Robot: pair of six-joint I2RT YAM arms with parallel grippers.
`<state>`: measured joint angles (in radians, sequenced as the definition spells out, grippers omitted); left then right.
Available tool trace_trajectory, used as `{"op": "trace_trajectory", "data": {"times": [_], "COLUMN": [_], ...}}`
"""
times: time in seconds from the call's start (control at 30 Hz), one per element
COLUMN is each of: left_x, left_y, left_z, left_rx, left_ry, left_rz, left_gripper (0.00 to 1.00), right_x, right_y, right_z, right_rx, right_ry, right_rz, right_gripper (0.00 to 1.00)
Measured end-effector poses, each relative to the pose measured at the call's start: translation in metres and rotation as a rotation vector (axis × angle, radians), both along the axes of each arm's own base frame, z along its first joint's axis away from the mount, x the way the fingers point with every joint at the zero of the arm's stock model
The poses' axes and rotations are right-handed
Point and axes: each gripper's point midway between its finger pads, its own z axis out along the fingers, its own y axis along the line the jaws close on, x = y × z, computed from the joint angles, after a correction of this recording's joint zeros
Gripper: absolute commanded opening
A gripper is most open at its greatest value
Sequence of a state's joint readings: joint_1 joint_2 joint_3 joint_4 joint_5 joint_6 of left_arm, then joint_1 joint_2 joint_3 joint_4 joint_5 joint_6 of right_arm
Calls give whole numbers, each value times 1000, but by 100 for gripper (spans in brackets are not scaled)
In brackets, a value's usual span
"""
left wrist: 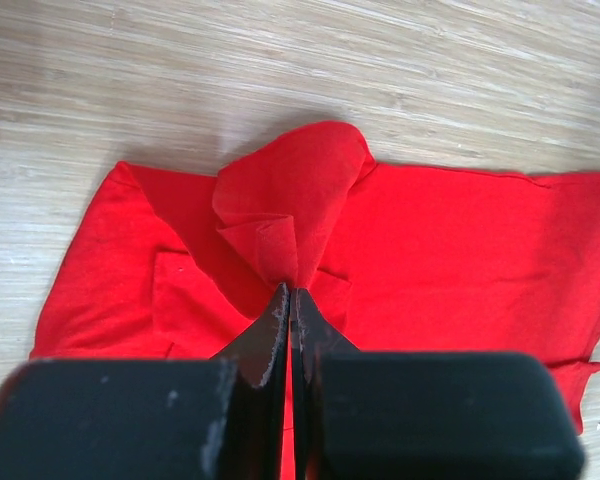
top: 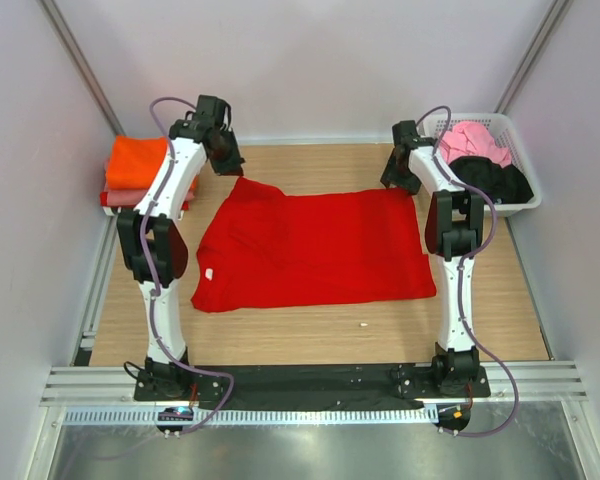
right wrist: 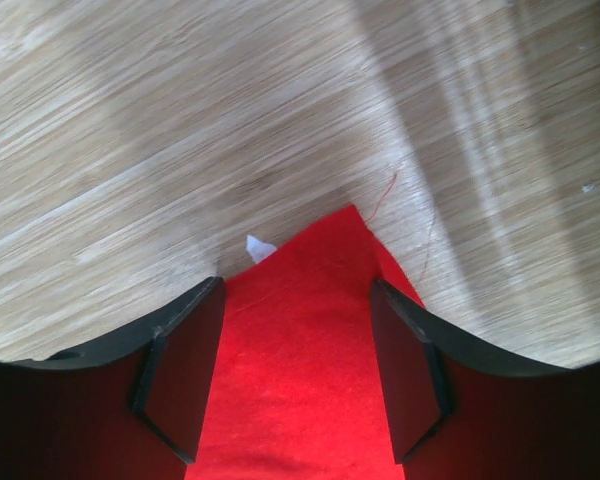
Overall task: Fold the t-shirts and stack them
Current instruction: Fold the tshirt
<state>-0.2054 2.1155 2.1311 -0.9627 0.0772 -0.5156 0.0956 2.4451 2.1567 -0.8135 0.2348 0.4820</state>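
The bright red t-shirt (top: 315, 250) lies spread on the wooden table, folded lengthwise. My left gripper (top: 230, 165) is shut on its far left corner; in the left wrist view (left wrist: 290, 292) the pinched cloth (left wrist: 295, 200) bunches up above the fingertips. My right gripper (top: 400, 180) is at the shirt's far right corner, open, with its fingers either side of the red corner (right wrist: 310, 330) in the right wrist view (right wrist: 298, 290). An orange shirt (top: 138, 160) lies folded on a salmon-pink one (top: 120, 197) at the far left. Pink (top: 472, 142) and black (top: 495, 180) shirts lie in the basket.
The white slatted basket (top: 520, 150) stands at the far right corner. A small white label (right wrist: 260, 246) pokes out beside the red corner. A small pale scrap (top: 363, 324) lies on the table near the front. Walls close in on both sides.
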Motion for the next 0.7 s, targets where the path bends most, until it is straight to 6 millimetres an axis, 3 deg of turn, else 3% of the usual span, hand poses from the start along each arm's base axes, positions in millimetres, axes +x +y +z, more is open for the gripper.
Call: {"op": "trace_trajectory", "data": {"times": [0.13,0.37,0.43,0.7], "left_x": [1,1,1,0], "left_y": [4,7,7,12], "left_z": [0,-1,0,3], "left_rx": [-3,-4,-5,16], "left_ry": [1,3,3,-3], "left_rz": [7,12,12,16], "left_gripper": [0,0,0,0], "right_x": [-1,-1,-1,-1], "right_y": [-2,-4,-4,-3], "right_z": [-4,-4,-4,-3], "right_rx": [-11,-24,-23,-20], "right_ry": [7,8,8,7], "right_rz": [3,6,7,8], "right_gripper": [52,17,11,10]}}
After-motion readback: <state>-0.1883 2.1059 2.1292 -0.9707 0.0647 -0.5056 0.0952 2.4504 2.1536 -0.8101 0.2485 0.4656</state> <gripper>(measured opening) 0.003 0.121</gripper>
